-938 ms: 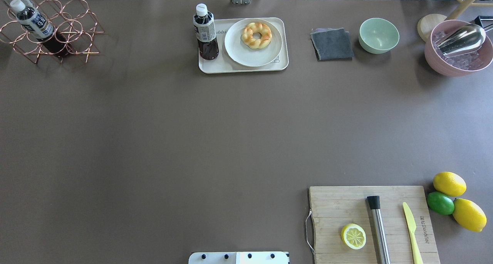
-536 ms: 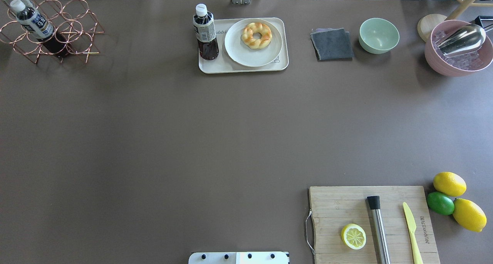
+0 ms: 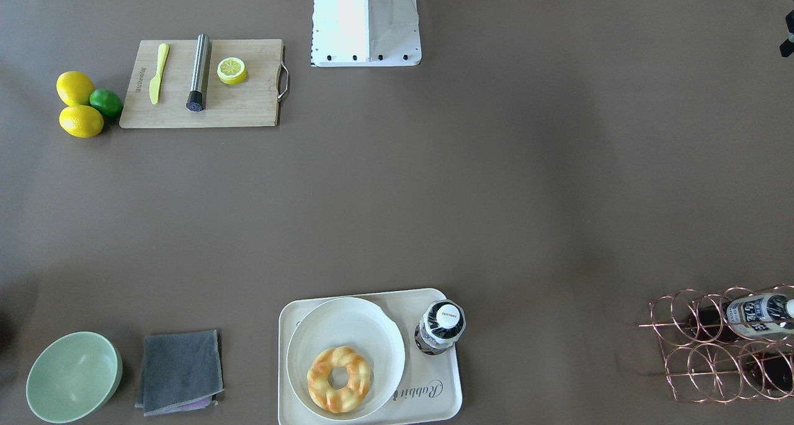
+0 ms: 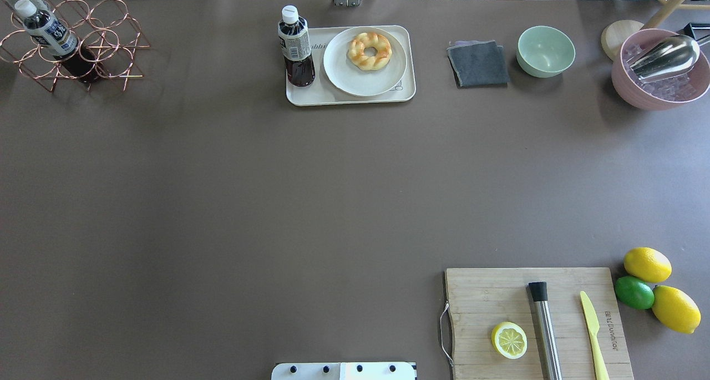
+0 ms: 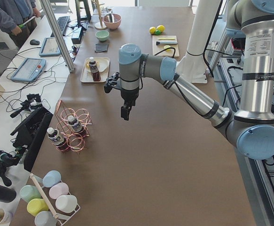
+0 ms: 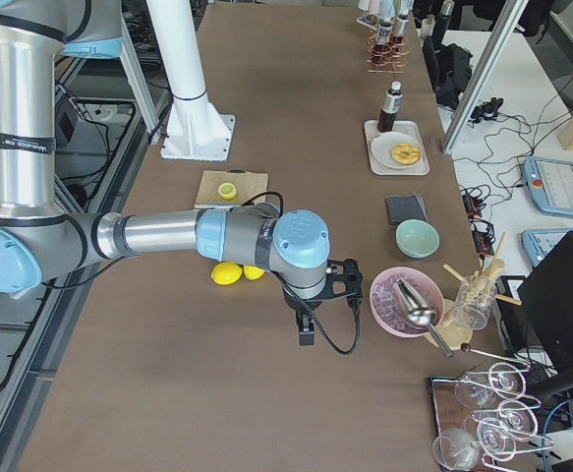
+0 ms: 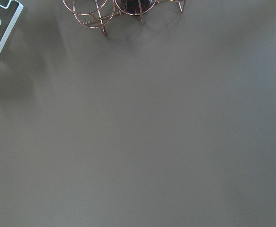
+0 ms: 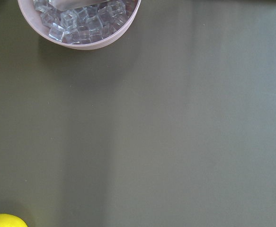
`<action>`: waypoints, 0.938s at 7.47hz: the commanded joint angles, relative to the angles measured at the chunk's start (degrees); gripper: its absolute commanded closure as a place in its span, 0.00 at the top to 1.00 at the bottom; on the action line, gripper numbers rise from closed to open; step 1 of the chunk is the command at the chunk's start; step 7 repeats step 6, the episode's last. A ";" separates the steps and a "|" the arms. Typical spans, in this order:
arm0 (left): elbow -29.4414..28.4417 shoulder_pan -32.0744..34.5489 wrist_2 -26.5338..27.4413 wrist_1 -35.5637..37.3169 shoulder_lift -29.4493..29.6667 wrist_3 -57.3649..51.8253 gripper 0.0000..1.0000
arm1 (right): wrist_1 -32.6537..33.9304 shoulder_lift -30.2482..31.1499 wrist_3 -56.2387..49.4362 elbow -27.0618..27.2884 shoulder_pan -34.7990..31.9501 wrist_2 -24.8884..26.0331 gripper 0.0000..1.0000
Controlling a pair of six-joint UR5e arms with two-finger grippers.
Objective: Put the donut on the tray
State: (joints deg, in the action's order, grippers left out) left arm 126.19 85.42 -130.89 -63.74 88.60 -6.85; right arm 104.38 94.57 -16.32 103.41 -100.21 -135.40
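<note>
The donut is a golden twisted ring and lies on a white round plate that sits on the cream tray at the table's far edge. They also show in the front-facing view: donut, tray. A dark drink bottle stands on the tray's left part. My left gripper hangs above the table's left end, far from the tray. My right gripper hangs above the right end near the pink bowl. Both show only in side views, and both are open.
A wooden cutting board at the near right holds a lemon half, a steel rod and a yellow knife. Lemons and a lime lie beside it. A grey cloth, green bowl, pink ice bowl and copper bottle rack line the far edge.
</note>
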 commanded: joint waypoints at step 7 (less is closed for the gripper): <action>-1.91 1.50 -0.24 -5.78 -2.64 -1.14 0.98 | 5.92 -3.69 -0.11 1.53 0.81 1.28 1.00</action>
